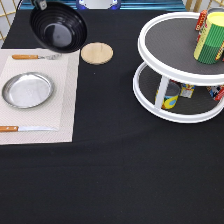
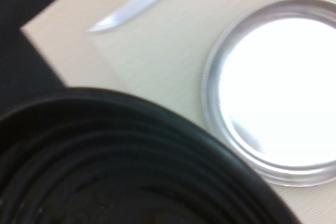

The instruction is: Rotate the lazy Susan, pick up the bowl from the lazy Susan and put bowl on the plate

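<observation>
While the bowl (image 1: 58, 26) hangs tilted in the air at the exterior view's top left, the hand (image 1: 41, 4) grips its upper rim at the frame edge, fingers pinching the rim. It is off the lazy Susan (image 1: 180, 75), well apart at the right. The plate (image 1: 28, 90) lies bare on a pale placemat (image 1: 62, 115) below the bowl, between a fork (image 1: 30, 57) and a knife (image 1: 25, 129). Beside the mat's corner sits a wooden coaster (image 1: 97, 53). Black tabletop (image 1: 110, 175) spreads wide between mat and turntable.

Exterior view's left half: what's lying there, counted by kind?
Black bowl, held up by the gripper at the exterior view's top: 1
Silver plate: 1
Wooden coaster: 1
Wooden-handled utensils: 2
Placemat: 1
Total: 6
</observation>
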### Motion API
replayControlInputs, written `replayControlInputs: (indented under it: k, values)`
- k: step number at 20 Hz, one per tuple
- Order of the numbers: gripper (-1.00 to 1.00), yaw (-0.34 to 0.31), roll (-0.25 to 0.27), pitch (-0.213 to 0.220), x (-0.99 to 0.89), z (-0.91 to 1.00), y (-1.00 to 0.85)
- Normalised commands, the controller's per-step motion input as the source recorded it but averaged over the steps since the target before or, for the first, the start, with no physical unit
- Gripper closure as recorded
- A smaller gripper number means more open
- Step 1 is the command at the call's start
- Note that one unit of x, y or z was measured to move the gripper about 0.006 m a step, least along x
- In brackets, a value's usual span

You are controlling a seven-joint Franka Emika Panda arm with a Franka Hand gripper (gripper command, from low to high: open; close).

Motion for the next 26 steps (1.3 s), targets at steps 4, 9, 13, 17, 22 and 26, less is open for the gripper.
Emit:
replayControlInputs:
  k: [4, 9, 13, 17, 22, 26]
  values:
    - [1.00, -0.280, -0.005, 0.000, -0.27, -0.40, -0.28]
    - [1.00, -0.276, -0.001, -0.002, -0.23, -0.36, -0.31]
    - [1.00, -0.281, 0.000, -0.021, -0.18, -0.34, -0.30]
    - [1.00, -0.261, 0.000, -0.039, -0.11, -0.36, -0.36]
    - [1.00, -0.240, 0.000, -0.054, 0.00, -0.35, -0.40]
    - [1.00, -0.215, -0.002, -0.064, 0.01, -0.41, -0.44]
